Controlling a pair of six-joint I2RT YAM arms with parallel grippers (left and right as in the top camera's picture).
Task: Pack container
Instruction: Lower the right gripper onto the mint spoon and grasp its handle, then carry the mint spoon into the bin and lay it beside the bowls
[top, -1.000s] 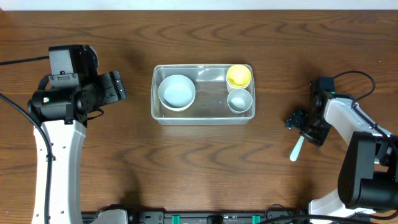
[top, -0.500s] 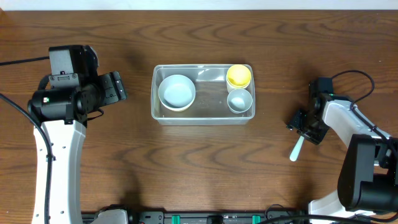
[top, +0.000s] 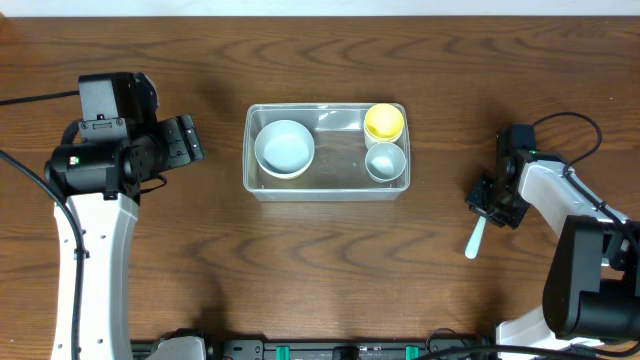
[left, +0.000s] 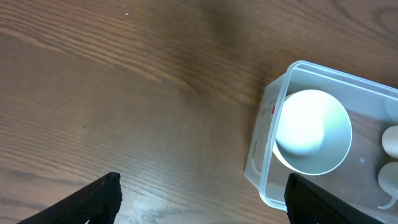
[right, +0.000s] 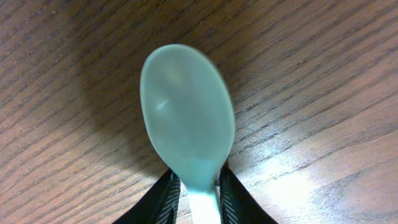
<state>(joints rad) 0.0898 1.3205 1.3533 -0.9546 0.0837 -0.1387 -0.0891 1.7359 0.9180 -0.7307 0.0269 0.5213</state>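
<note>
1. While both arms stand off to the sides, the container lies at the middle of the bench, its long side running left to right, nearer the far edge than the near one.
2. Inside it, a white bowl fills the left end. A yellow cup sits in the far right corner and a pale cup in the near right corner, the two just beside each other. The strip of floor between the bowl and the cups is bare.
3. Open wood runs all round the container, with the widest stretch toward the near edge. The rim has free room on its left and right sides.
4. The left tool hangs to the left of the container, well apart from it. The left wrist view shows its fingers spread wide over bare wood, with the container's left end and the bowl ahead of them.
5. The right tool is to the right of the container, well apart from it. It is pinched narrow on the neck of a pale spoon, whose bowl points out past the fingertips. From overhead the handle sticks out toward the near edge. I cannot tell whether the spoon touches the bench.
</note>
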